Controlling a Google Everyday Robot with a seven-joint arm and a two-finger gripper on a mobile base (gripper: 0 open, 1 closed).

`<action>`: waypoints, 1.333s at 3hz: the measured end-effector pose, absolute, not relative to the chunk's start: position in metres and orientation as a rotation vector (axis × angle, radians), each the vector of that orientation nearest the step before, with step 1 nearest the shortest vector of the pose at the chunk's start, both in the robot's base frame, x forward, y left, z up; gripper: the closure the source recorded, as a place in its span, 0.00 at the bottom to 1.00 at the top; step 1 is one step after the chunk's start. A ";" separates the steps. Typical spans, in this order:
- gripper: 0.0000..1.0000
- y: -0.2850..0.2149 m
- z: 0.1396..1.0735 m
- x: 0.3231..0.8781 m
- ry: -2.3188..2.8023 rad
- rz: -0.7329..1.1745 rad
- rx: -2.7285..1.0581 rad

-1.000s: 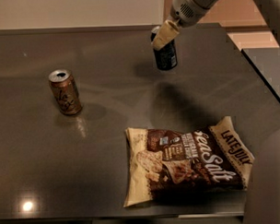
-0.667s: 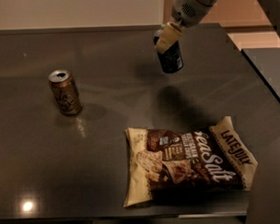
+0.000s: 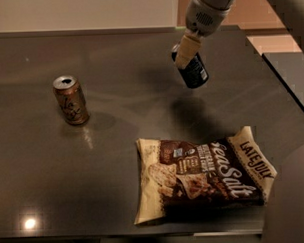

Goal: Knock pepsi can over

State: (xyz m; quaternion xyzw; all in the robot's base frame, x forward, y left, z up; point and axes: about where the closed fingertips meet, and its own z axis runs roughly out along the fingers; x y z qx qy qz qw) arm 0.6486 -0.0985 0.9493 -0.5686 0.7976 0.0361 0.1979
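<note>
The pepsi can [image 3: 195, 73] is dark navy blue and is held in the air over the back right of the dark table [image 3: 141, 114]. It is tilted, with its top leaning to the left and its lower end to the right. My gripper [image 3: 184, 55] comes down from the upper right and holds the can by its top. A copper-orange can [image 3: 71, 100] stands upright at the left, well away from the gripper.
A brown and cream chip bag [image 3: 204, 174] lies flat at the front right of the table. The table's right edge [image 3: 286, 96] runs well to the right of the pepsi can, with a darker surface beyond it. A bright light reflection [image 3: 29, 224] shows at the front left.
The pepsi can hung nearly upright in my gripper a second ago and now leans over. My gripper has moved slightly right and down with it, holding it near its top.
</note>
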 end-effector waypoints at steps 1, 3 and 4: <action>1.00 -0.102 0.940 0.645 2.256 0.054 -1.649; 1.00 -0.102 0.926 0.639 2.281 -0.031 -1.766; 1.00 -0.098 0.919 0.631 2.265 -0.050 -1.854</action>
